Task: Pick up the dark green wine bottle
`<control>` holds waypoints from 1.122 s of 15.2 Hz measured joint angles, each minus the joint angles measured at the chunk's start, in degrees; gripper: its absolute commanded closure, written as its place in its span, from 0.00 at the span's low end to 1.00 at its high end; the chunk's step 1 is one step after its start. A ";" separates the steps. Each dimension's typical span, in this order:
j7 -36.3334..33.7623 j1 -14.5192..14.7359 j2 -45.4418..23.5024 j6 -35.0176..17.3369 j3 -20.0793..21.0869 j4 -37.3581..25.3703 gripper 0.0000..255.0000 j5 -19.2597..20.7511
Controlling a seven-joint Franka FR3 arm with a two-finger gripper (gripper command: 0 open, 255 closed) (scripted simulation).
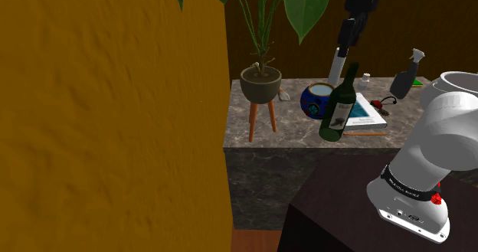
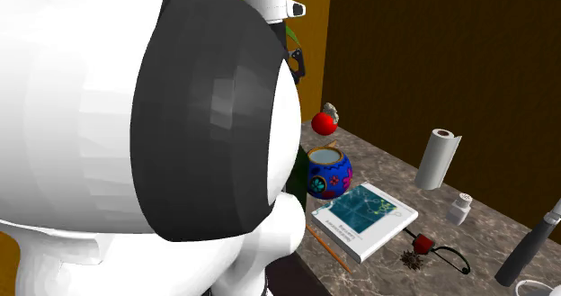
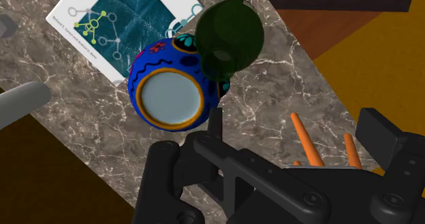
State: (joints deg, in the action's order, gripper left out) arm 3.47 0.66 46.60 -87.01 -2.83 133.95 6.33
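Observation:
The dark green wine bottle (image 1: 338, 106) stands on the marble counter (image 1: 295, 128) with a white label, upright beside a blue painted bowl (image 1: 315, 99). In the wrist view I look down on the bottle's rounded green top (image 3: 228, 39), which overlaps the bowl's (image 3: 170, 90) rim. My black gripper (image 1: 352, 27) hangs well above the bottle, open, with nothing between its fingers. In the wrist view the gripper (image 3: 297, 124) has the bottle ahead of its fingertips, apart from them. In the second exterior view my own arm hides most of the bottle.
A book (image 1: 360, 111) lies beside the bottle, and a potted plant (image 1: 260, 82) on orange legs stands towards the shoulder view's left. A dark spray bottle (image 1: 406, 78), a paper towel roll (image 2: 438, 159) and a small shaker (image 2: 458, 209) stand farther back. An ochre wall (image 1: 115, 120) borders the counter.

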 measured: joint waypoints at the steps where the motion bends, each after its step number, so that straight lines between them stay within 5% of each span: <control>1: 0.00 0.00 0.00 0.00 0.00 0.00 0.00 0.00; 8: 10.10 -1.02 12.13 -7.10 -8.62 12.44 0.00 4.35; 15: 10.73 -1.58 14.38 -11.98 -10.12 19.01 0.00 5.58; 16: 10.76 -1.64 14.53 -12.21 -10.20 19.39 1.00 5.66; 17: 10.77 -1.68 14.64 -12.32 -10.24 19.61 1.00 5.71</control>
State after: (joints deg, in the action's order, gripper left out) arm 14.25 -1.02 61.24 -99.33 -13.08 153.55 12.04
